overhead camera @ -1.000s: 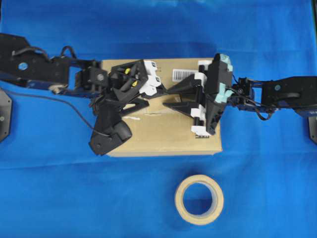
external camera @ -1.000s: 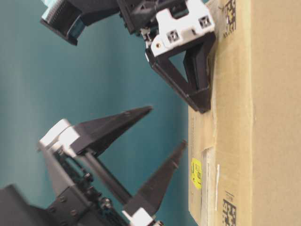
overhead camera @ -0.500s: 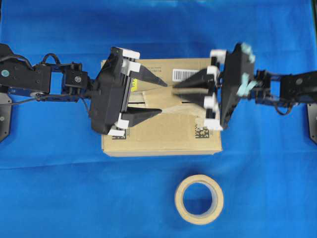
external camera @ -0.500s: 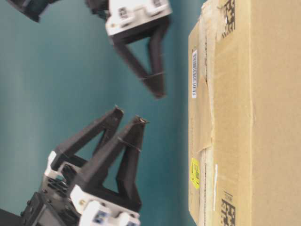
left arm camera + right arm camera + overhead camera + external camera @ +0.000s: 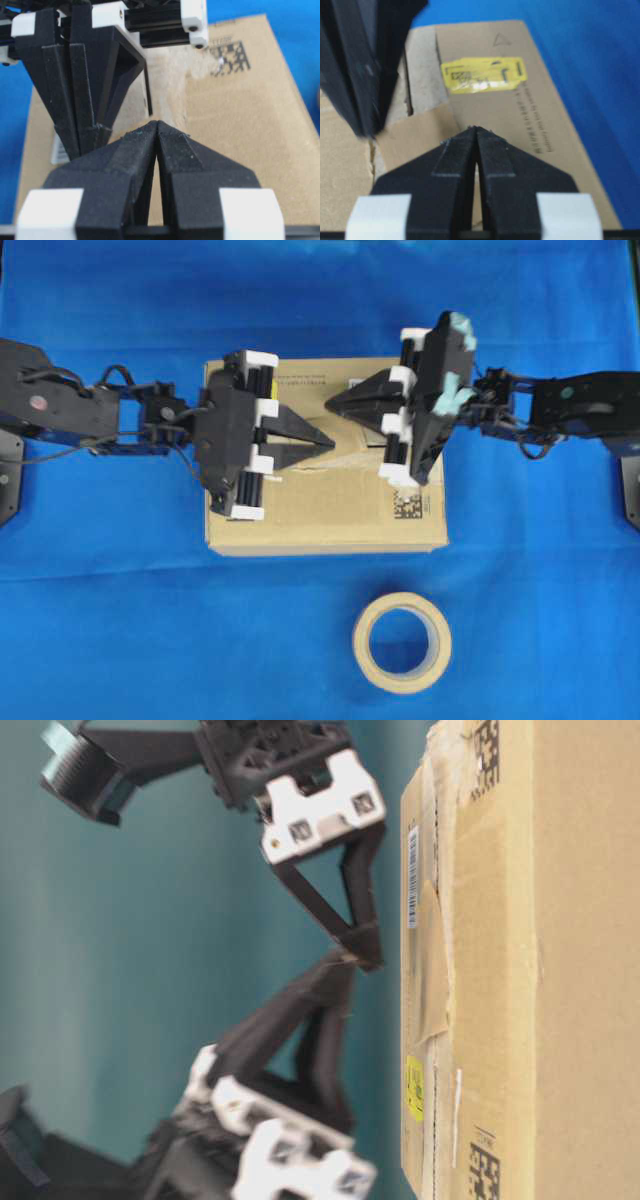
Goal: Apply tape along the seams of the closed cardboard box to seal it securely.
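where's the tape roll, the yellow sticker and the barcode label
tape roll [image 5: 402,642]: overhead view, on the beige ring's band at its lower edge.
yellow sticker [image 5: 484,74]: right wrist view, middle of the sticker.
barcode label [image 5: 413,877]: table-level view, middle of the white strip.

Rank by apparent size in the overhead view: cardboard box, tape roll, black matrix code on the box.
1. cardboard box, largest by far
2. tape roll, a ring well narrower than the box
3. matrix code, a small square, smallest
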Available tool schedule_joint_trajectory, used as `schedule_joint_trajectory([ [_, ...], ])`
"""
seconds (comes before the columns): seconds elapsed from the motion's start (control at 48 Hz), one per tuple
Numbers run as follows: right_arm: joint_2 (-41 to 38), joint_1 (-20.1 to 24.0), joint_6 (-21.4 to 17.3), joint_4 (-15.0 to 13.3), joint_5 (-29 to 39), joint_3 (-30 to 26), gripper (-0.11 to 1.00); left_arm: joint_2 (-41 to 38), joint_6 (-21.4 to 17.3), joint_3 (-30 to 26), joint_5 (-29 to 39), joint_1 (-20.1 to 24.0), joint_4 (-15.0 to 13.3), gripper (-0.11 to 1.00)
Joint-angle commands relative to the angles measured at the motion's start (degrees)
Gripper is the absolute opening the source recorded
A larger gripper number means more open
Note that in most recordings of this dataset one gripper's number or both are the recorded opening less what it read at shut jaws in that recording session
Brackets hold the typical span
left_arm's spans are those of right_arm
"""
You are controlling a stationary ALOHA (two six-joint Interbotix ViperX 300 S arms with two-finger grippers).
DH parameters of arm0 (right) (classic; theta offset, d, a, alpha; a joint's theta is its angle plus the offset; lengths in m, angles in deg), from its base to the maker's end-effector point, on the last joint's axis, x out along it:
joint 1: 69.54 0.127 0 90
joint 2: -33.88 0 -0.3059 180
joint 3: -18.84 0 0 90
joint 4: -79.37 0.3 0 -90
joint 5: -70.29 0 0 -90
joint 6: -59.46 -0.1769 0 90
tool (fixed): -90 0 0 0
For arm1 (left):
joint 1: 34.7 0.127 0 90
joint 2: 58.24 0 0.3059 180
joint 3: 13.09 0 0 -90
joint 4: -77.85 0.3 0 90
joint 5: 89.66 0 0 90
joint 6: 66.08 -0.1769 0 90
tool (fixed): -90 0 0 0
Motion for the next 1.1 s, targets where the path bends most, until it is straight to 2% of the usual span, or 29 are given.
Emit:
schedule_joint_trajectory([
  [0.0, -0.4, 0.7, 0.1, -0.2, 0.0, -1.8, -0.01, -1.2, 0.1, -1.4, -1.1, 0.5, -0.2, 0.00],
  [0.437, -3.9, 2.5, -0.6, -0.2, -0.5, -1.2, -0.01, -8.2, 2.9, 0.6, -6.0, 3.3, -0.2, 0.00],
  [0.875, 0.0, 3.3, -1.5, 0.2, -0.4, 5.5, -0.01, -4.0, 7.6, 9.5, -6.0, 3.3, -0.2, 0.00],
  [1.083, 2.6, 3.3, -1.8, 0.2, -0.5, 7.5, -0.01, -2.5, 8.6, 10.2, -6.4, 3.3, -0.1, 0.00],
])
